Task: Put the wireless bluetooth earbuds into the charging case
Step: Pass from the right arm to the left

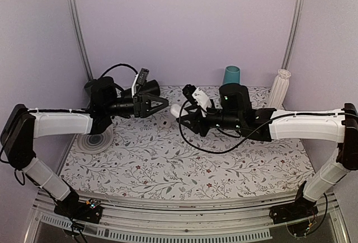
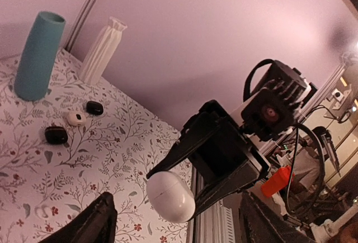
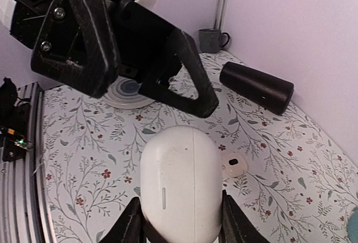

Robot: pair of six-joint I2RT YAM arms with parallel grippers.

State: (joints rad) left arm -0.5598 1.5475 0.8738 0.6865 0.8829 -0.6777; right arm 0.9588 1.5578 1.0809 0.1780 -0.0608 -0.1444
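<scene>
Around the case (image 3: 179, 181) the right end effector (image 3: 178, 229) is clamped; just beside the case, the left end effector (image 1: 163, 106) stands wide, holding nothing

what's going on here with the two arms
The right gripper holds the white case up off the table, lid shut. The left gripper is open, empty and right in front of the case, apparently not touching it. Two black pieces, possibly the earbuds, and a white round piece lie on the table near the teal vase. Neither gripper holds an earbud.
</scene>
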